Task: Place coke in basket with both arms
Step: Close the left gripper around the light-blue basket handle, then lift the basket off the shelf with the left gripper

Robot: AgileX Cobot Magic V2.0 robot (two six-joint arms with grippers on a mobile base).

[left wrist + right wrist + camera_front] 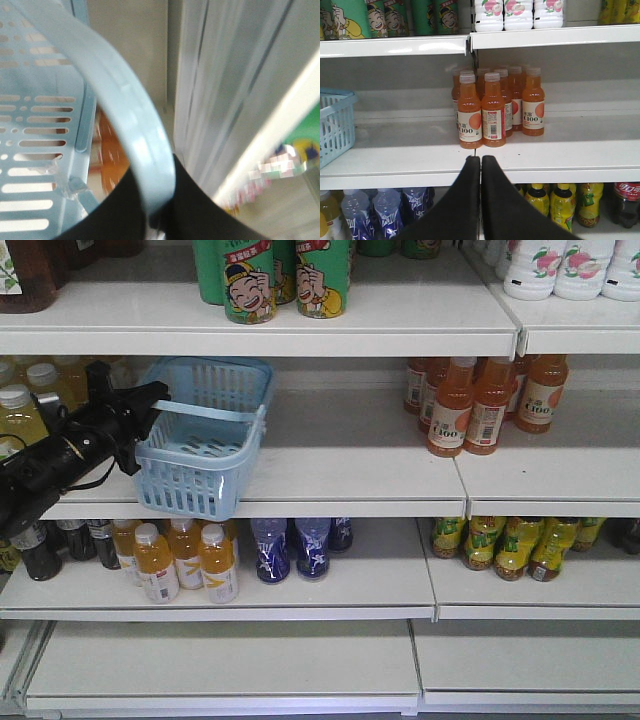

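The light blue basket [205, 440] sits on the middle shelf, its front overhanging the shelf edge. My left gripper [152, 402] reaches in from the left and is shut on the basket's strap handle [215, 412]. In the left wrist view the handle [125, 100] passes between the black jaws of the left gripper [155, 169], with the slotted basket wall [35, 125] to the left. My right gripper [480, 159] is shut with nothing in it, in front of the middle shelf's edge; the basket's corner [335, 125] shows far to its left. The coke is at the lower right of the right wrist view.
Orange juice bottles [480, 405] [490, 110] stand on the middle shelf at right. Green cans [270, 280] and white bottles [560, 265] fill the top shelf. Below are orange [185, 560], purple [290, 545] and yellow-green [510, 545] bottles. A dark cola bottle [626, 202] shows at lower right.
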